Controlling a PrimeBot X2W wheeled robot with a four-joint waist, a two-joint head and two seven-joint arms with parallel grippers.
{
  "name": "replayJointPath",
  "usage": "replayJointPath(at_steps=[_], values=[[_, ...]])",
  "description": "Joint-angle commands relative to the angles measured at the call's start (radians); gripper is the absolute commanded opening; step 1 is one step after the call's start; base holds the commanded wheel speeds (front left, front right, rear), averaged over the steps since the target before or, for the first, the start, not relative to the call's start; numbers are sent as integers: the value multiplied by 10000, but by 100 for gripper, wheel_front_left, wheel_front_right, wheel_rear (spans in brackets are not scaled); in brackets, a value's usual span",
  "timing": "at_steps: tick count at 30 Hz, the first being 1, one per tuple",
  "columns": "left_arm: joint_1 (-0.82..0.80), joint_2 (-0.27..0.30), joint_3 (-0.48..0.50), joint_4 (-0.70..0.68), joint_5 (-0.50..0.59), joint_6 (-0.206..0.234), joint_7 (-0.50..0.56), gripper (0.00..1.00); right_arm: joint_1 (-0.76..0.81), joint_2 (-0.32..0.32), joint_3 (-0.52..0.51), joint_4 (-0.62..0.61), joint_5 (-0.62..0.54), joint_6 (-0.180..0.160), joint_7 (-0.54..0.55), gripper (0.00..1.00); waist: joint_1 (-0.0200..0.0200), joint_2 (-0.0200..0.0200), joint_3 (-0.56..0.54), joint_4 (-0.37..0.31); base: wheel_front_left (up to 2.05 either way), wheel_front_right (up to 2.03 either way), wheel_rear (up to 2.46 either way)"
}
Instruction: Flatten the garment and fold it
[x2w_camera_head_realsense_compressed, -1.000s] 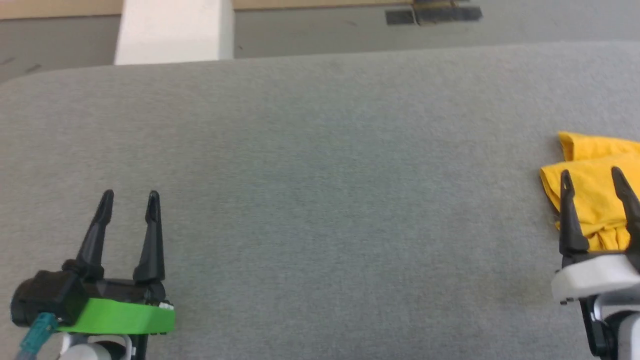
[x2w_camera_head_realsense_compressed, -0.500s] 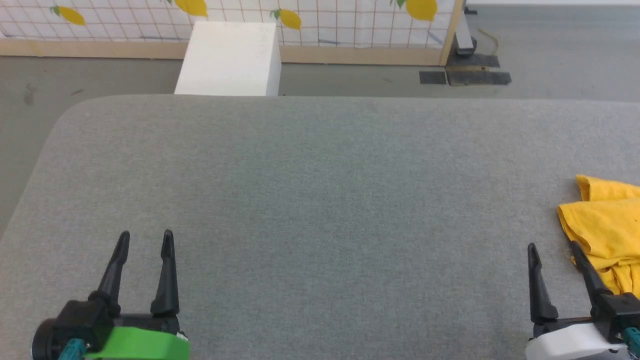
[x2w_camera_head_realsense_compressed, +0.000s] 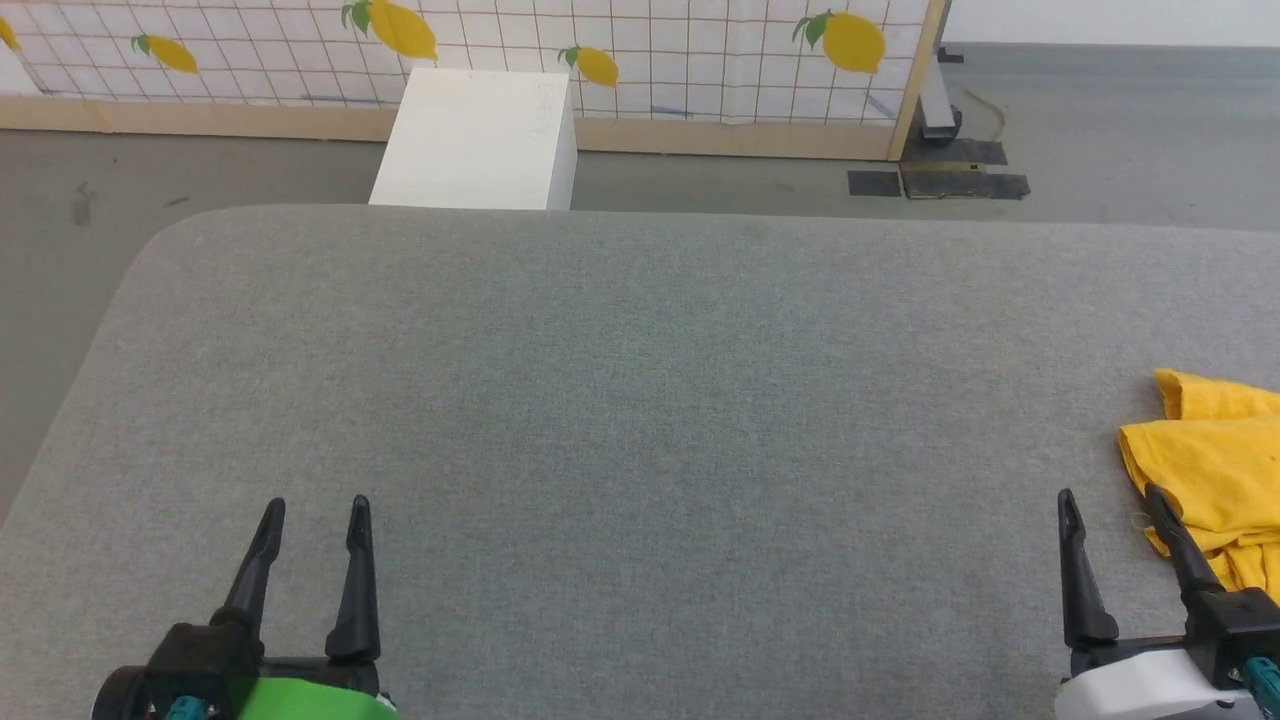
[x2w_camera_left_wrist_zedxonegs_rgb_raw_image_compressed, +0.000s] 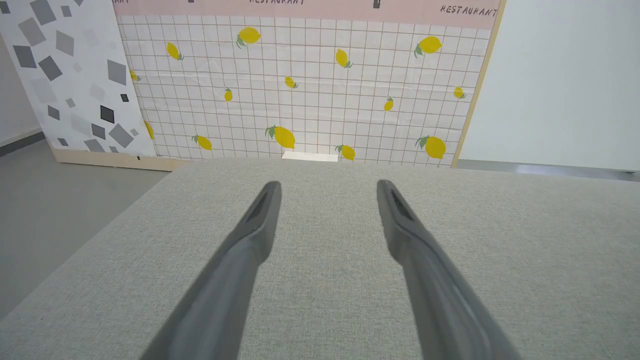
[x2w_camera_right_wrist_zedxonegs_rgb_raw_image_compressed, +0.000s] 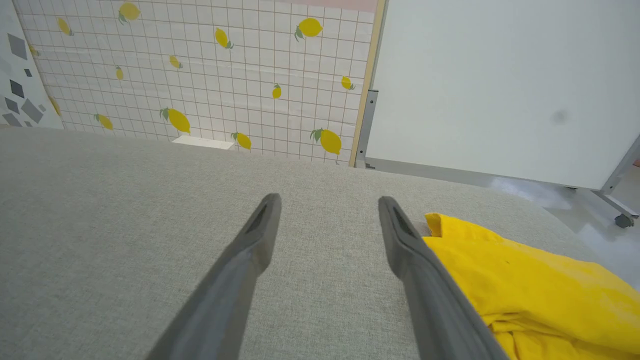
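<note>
The garment (x2w_camera_head_realsense_compressed: 1215, 470) is a crumpled bright yellow heap at the right edge of the grey table (x2w_camera_head_realsense_compressed: 640, 400), cut off by the frame's edge; no print shows. In the right wrist view the garment (x2w_camera_right_wrist_zedxonegs_rgb_raw_image_compressed: 530, 290) lies just right of my right finger. My right gripper (x2w_camera_head_realsense_compressed: 1108, 498) stands open at the lower right, its right finger at the garment's left edge, nothing between the fingers. My left gripper (x2w_camera_head_realsense_compressed: 316, 506) is open and empty at the lower left, far from the garment. In its own view the left gripper (x2w_camera_left_wrist_zedxonegs_rgb_raw_image_compressed: 327, 186) hovers over bare grey cloth.
A white box (x2w_camera_head_realsense_compressed: 480, 140) stands on the floor behind the table's far edge. A lemon-patterned partition (x2w_camera_head_realsense_compressed: 620, 50) runs along the back. The table's left corner (x2w_camera_head_realsense_compressed: 150, 250) is rounded, with grey floor beyond.
The head camera has tilted up, so the table's far edge, box and partition now show. Against the table the right gripper has shifted left, off the garment to its left edge. Both grippers stay open.
</note>
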Motion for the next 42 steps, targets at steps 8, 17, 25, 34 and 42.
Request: replayJointPath(at_steps=[8, 17, 25, 34, 42], values=[[87, -42, -85, 67, 173, -68, -37, 100, 48, 3, 19, -58, -6, -17, -59, 100, 1, -1, -167, -188, 0, 0, 0], [136, 100, -399, 143, 60, -70, -38, 100, 121, 3, 53, -74, -1, -17, -60, 100, 1, -1, -239, -312, 0, 0, 0], [-20, 16, -410, 123, 83, 18, 47, 0, -11, -2, 56, -20, 6, 2, 37, 0, 1, -1, -250, -324, 0, 0, 0], [-117, -19, -417, 167, 188, 102, 223, 0, -85, -2, 169, -53, 49, 0, 212, 0, 1, -1, -277, -353, 0, 0, 0], [-210, -52, -424, 208, 287, 182, 388, 0, -155, -1, 275, -84, 89, -1, 377, 0, 1, -1, -303, -381, 0, 0, 0]])
